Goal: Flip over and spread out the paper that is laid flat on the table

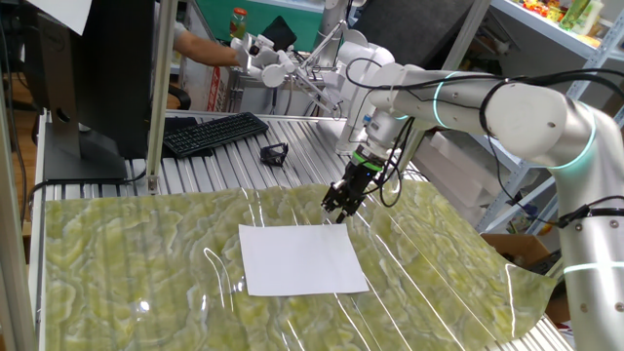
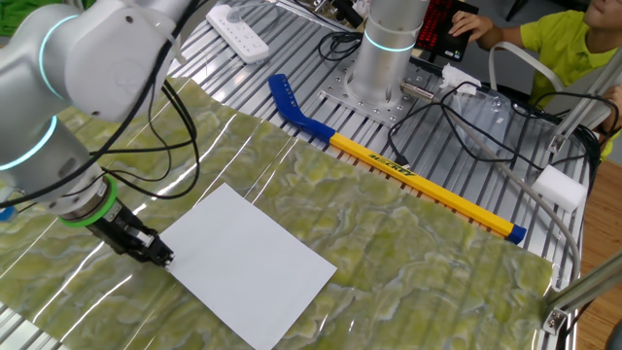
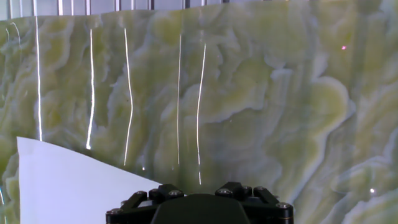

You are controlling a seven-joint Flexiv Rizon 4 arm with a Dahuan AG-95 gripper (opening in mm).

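Observation:
The white paper (image 1: 300, 258) lies flat on the green-yellow marbled table (image 1: 127, 263). It also shows in the other fixed view (image 2: 248, 262) and at the lower left of the hand view (image 3: 68, 186). My gripper (image 1: 341, 207) is low over the table at the paper's far right corner, fingers pointing down. In the other fixed view the gripper (image 2: 163, 257) sits right at the sheet's left corner, and its tips are about half open with nothing between them. The hand view shows only the gripper's black knuckles, not the fingertips, over the marbled table (image 3: 261, 93).
A black keyboard (image 1: 214, 133), a monitor (image 1: 93, 78) and a small black object (image 1: 274, 153) stand on the ribbed metal section behind. A long yellow hockey stick with a blue blade (image 2: 418, 180), loose cables, a power strip (image 2: 238, 31) and the arm's base (image 2: 384, 58) lie along the other side. A person (image 2: 554, 39) sits beyond.

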